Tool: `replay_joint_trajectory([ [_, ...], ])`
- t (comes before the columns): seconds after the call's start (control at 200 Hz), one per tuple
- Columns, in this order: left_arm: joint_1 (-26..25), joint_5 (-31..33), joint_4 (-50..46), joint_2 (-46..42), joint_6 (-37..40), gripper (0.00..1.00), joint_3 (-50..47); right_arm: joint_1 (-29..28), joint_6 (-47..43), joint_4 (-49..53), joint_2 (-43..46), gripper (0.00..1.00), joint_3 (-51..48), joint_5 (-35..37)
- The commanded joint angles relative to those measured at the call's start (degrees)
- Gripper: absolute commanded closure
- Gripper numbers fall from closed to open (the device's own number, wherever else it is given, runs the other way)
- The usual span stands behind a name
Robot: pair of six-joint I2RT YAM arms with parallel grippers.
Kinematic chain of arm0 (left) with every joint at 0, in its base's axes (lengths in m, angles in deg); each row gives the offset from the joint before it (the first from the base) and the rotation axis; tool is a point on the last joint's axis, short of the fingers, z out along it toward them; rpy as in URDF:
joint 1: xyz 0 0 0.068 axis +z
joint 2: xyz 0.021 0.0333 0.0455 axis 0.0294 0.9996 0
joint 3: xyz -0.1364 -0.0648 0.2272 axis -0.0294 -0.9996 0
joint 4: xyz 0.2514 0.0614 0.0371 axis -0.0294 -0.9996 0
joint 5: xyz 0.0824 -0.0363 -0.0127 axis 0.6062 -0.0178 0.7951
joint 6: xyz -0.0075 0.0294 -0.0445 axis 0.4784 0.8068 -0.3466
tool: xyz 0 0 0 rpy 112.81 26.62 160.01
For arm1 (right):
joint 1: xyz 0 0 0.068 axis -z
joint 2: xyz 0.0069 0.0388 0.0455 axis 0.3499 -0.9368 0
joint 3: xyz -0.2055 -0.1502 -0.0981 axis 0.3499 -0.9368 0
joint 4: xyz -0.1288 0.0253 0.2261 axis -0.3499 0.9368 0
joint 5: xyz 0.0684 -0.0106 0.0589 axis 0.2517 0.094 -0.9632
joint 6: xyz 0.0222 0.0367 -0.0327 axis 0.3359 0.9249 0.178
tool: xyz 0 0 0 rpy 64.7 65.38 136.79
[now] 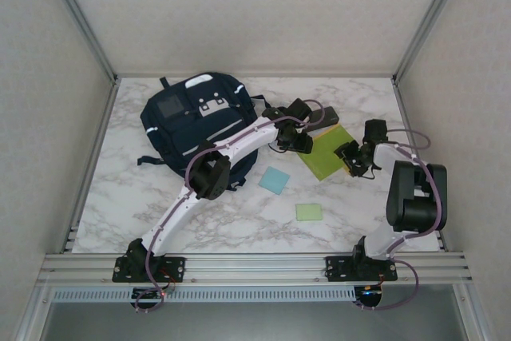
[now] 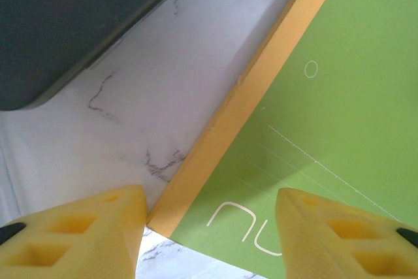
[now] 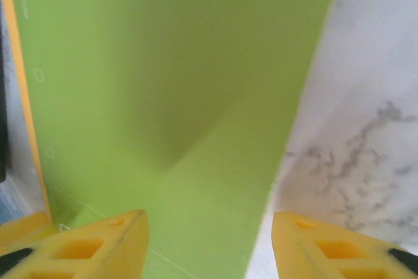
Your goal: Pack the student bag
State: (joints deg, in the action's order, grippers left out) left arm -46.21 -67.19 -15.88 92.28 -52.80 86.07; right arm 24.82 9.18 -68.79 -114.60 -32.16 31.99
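The student bag (image 1: 196, 121), dark navy with white stripes and a small grey patch, lies flat at the back left of the table. A green notebook (image 1: 326, 153) with an orange spine lies to its right. My left gripper (image 1: 291, 141) hangs open over the notebook's left corner. In the left wrist view the yellow fingers (image 2: 91, 233) straddle that corner of the notebook (image 2: 313, 115), gripping nothing. My right gripper (image 1: 351, 157) is open at the notebook's right edge. Its fingertips (image 3: 98, 243) stand either side of the notebook's (image 3: 170, 96) edge.
A dark flat case (image 1: 323, 117) lies behind the notebook and shows as a dark shape (image 2: 72, 24) in the left wrist view. A light blue pad (image 1: 275, 180) and a small green pad (image 1: 309, 212) lie on the marble table (image 1: 239, 221) toward the front.
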Motion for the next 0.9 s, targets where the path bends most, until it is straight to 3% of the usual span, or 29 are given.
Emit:
replay_joint_trajectory([
  [0.0, -1.0, 0.1, -6.6, 3.5, -0.6, 0.46, 0.1, -0.2, 1.7, -0.6, -0.5, 0.47, -1.6, -0.5],
  [0.275, -1.0, 0.0, -7.2, 3.5, -0.6, 0.47, 0.1, -0.8, 2.3, -8.6, -4.0, 0.52, 1.2, -4.8],
  [0.776, -1.0, -0.6, -7.2, 3.5, -0.8, 0.47, 0.1, -1.5, 1.3, -11.6, 1.0, 0.6, 3.0, -7.5],
  [0.896, -1.0, -0.6, -7.2, 3.2, -0.9, 0.47, 0.1, -1.6, 1.5, -11.6, 0.7, 0.67, 2.7, -7.6],
])
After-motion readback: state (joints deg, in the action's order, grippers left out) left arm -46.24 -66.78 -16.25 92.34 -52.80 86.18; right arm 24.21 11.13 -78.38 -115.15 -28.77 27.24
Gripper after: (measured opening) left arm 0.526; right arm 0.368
